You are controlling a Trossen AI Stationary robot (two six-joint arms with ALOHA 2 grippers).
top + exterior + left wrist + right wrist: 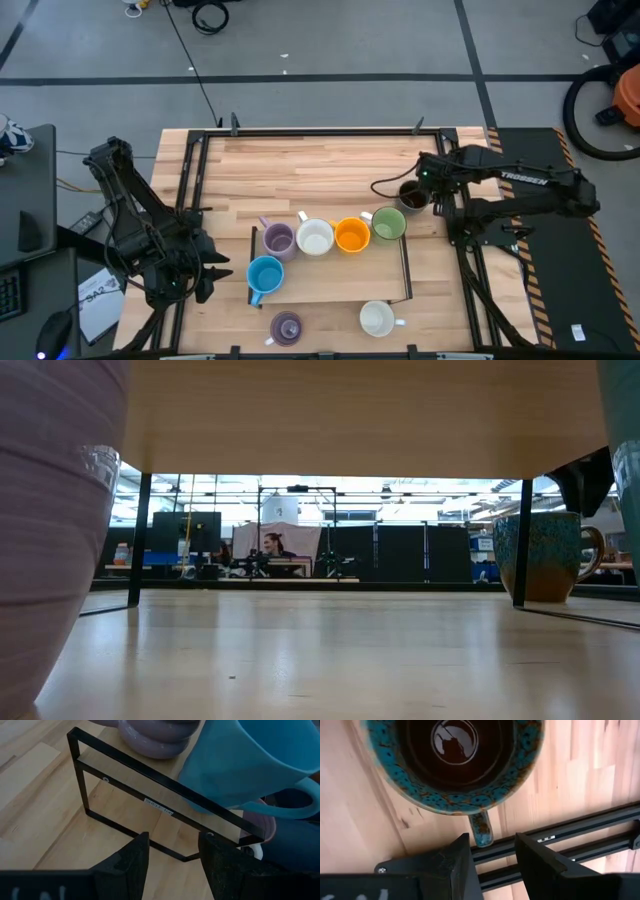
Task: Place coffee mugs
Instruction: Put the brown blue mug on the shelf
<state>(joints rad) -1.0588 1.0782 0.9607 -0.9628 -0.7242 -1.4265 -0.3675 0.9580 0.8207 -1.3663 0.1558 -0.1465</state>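
Note:
A dark brown mug (412,195) with a blue-speckled rim (420,795) stands upright on the table at the right, beside the low rack (330,282). My right gripper (491,845) hangs open over it, pointing down, fingertips above the handle (481,827). On the rack's top stand a lavender mug (278,240), a white mug (315,238), an orange mug (352,235), a green mug (388,224) and a light blue mug (265,274). My left gripper (172,850) waits open off the rack's left end, nothing between its fingers.
A second lavender mug (287,327) and a second white mug (377,318) stand on the table in front of the rack. A black rail frame (580,827) runs along the table's edges, close to the brown mug. A person sits in the room far behind.

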